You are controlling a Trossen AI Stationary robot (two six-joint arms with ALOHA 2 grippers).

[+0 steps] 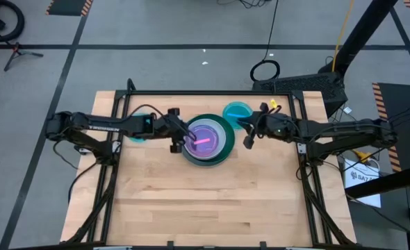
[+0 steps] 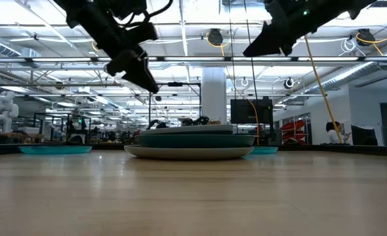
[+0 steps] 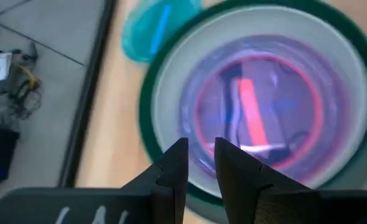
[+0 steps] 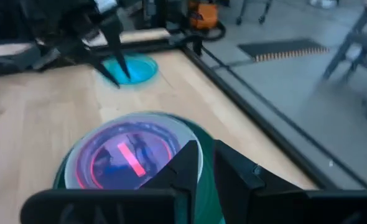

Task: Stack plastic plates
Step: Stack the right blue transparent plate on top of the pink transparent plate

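Note:
A stack of plates (image 1: 206, 140) sits on the table's far middle. A pale plate lies at the bottom with a dark green one on it, then a grey one, and smaller ones follow, up to a pink-red rim (image 3: 308, 143). In the low view the stack (image 2: 190, 143) rests flat. One bright blue plate (image 1: 237, 111) lies alone beyond the stack toward the right, and another (image 1: 137, 135) lies under my left arm. My left gripper (image 1: 184, 141) hovers partly open over the stack's left edge. My right gripper (image 1: 248, 137) hovers slightly open just right of the stack. Both are raised well above the table (image 2: 144, 77) (image 2: 262, 44).
The near half of the wooden table (image 1: 205, 201) is bare board. A black frame rail (image 1: 212, 92) runs along the far edge, with side rails (image 4: 246, 106) on the table. Cables and grey floor lie outside it.

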